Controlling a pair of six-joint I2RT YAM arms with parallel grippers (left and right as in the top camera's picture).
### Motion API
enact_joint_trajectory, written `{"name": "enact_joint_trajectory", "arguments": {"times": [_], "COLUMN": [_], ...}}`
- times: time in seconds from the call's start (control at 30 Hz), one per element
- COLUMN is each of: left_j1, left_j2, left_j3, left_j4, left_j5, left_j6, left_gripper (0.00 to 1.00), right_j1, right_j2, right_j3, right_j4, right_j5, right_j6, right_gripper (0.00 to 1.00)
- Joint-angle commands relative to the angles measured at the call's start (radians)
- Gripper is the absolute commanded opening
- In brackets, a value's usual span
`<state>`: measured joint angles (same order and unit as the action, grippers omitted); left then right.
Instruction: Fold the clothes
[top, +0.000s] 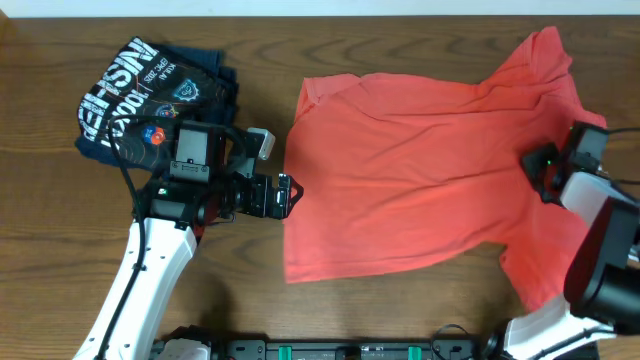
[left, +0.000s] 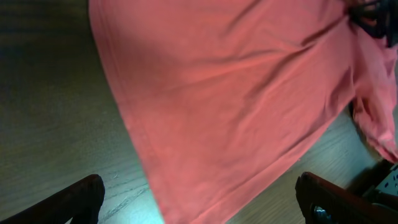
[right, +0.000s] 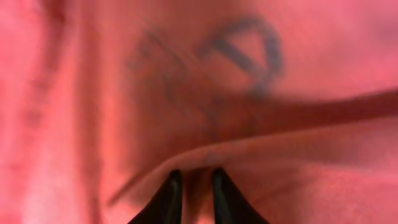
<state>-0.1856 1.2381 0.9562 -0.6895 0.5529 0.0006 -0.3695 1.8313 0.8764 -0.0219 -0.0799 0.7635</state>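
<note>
The clothes are an orange-red T-shirt (top: 420, 170) lying spread and creased on the wooden table, back side up, with faint lettering showing through the cloth (right: 242, 56). My left gripper (top: 288, 193) sits at the shirt's left edge, open wide. In the left wrist view a hem corner of the shirt (left: 236, 93) lies between the spread fingers (left: 74, 202), untouched by them. My right gripper (top: 535, 170) is on the shirt's right side near a sleeve. Its narrow jaws (right: 194, 186) are opening at a raised fold of the red cloth.
A dark navy folded shirt (top: 150, 95) with white lettering and coloured logos lies at the back left, just behind the left arm. Bare wooden table (top: 400, 310) runs along the front edge. The right forearm covers part of the shirt's lower right sleeve.
</note>
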Motion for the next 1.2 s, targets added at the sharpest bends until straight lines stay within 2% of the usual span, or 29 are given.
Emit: {"name": "enact_joint_trajectory", "arguments": {"times": [0.0, 0.1, 0.2, 0.4, 0.53, 0.63, 0.7, 0.93, 1.1, 1.17], "left_j1": [-0.002, -0.002, -0.002, -0.002, -0.002, -0.002, -0.002, -0.042, -0.068, -0.069], "left_j2": [0.002, 0.002, 0.002, 0.002, 0.002, 0.003, 0.01, 0.134, 0.293, 0.368], "left_j3": [0.007, 0.007, 0.007, 0.007, 0.007, 0.007, 0.007, -0.024, -0.047, -0.047], "left_j4": [0.0, -0.01, -0.029, -0.056, -0.044, -0.053, -0.078, -0.17, -0.158, -0.155], "left_j5": [-0.005, -0.016, -0.023, -0.024, -0.064, -0.069, -0.068, -0.071, -0.199, -0.192], "left_j6": [0.007, 0.006, 0.006, 0.007, 0.006, 0.006, 0.006, 0.006, -0.031, -0.056], "left_gripper": [0.99, 0.99, 0.99, 0.99, 0.99, 1.0, 0.98, 0.97, 0.93, 0.9], "right_j1": [0.037, 0.021, -0.023, -0.081, -0.045, -0.013, -0.01, -0.01, -0.01, -0.01], "right_j2": [0.099, 0.088, 0.032, -0.193, -0.337, -0.402, -0.405, -0.377, -0.373, -0.373], "right_j3": [-0.014, 0.034, 0.09, 0.131, 0.131, 0.131, 0.131, 0.124, 0.124, 0.124], "right_j4": [0.056, 0.072, -0.002, -0.254, -0.418, -0.544, -0.586, -0.727, -0.771, -0.776], "right_j5": [-0.009, -0.106, -0.27, -0.457, -0.442, -0.274, -0.201, -0.216, -0.216, -0.216], "right_j6": [0.026, -0.059, -0.159, -0.255, -0.341, -0.344, -0.313, -0.301, -0.347, -0.347], "right_gripper": [0.24, 0.35, 0.45, 0.47, 0.52, 0.57, 0.59, 0.59, 0.61, 0.61]}}
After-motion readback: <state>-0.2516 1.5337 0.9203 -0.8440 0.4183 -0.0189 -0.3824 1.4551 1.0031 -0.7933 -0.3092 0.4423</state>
